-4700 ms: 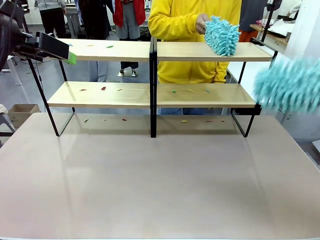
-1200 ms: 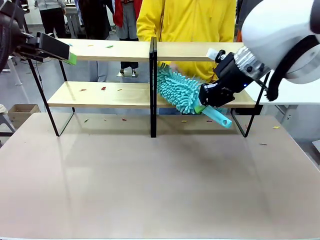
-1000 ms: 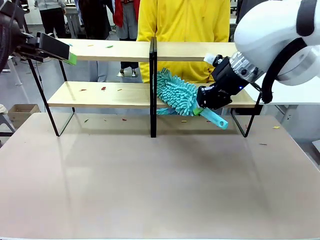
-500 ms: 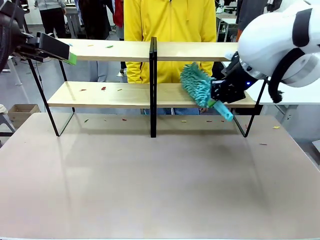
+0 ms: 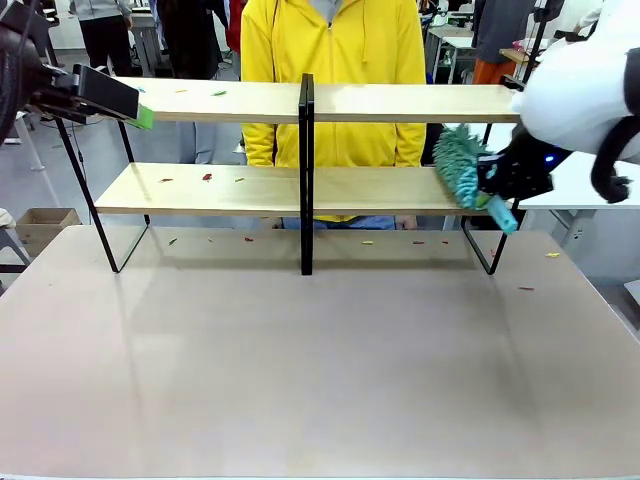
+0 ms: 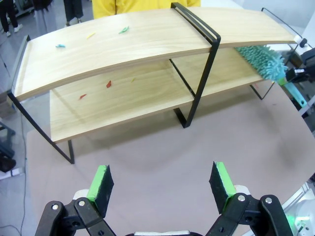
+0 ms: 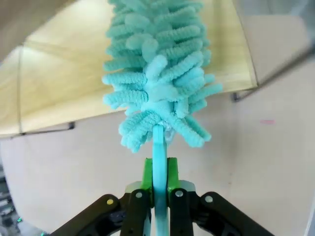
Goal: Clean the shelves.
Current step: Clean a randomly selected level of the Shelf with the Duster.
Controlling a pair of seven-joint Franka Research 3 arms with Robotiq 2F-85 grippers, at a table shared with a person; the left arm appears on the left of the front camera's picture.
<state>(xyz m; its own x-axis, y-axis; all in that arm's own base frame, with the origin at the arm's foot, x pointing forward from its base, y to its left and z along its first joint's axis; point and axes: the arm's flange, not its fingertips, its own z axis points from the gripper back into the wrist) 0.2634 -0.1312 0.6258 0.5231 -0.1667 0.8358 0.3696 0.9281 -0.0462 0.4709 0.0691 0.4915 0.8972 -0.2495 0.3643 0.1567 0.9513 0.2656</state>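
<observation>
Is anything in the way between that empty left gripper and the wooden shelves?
Nothing visible: in the left wrist view, the open left gripper faces the shelves across an unobstructed stretch of table.

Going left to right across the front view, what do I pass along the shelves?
Left hand → red scrap → middle post of the shelves → duster → right hand.
</observation>
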